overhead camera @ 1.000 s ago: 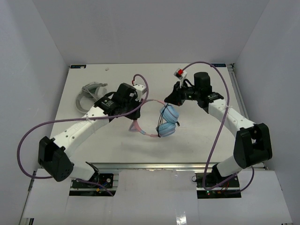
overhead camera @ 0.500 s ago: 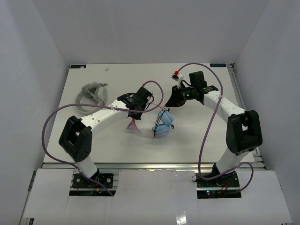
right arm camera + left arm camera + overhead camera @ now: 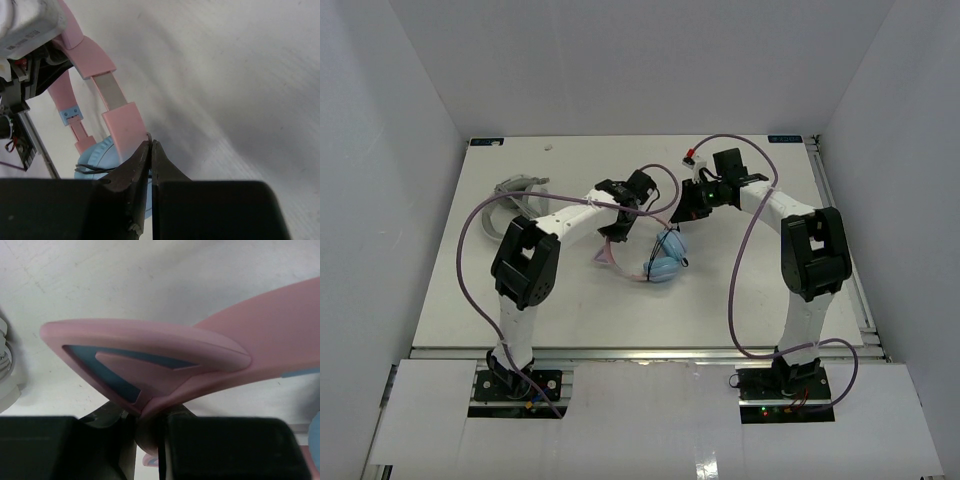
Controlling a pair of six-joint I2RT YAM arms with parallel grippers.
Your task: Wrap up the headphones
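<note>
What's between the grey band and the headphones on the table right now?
In the top view, the left arm crosses the stretch between the grey band and the headphones. No loose object lies there.

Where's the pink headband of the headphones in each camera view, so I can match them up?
Top external: pink headband at centre, curving from the left hand to the light-blue earcups.
Left wrist: fills the frame, cat ear in the middle, pinched at the bottom edge.
Right wrist: upper left running to centre.
Shared landmark: the light-blue earcups, at the band's end in top and right wrist views.
</note>
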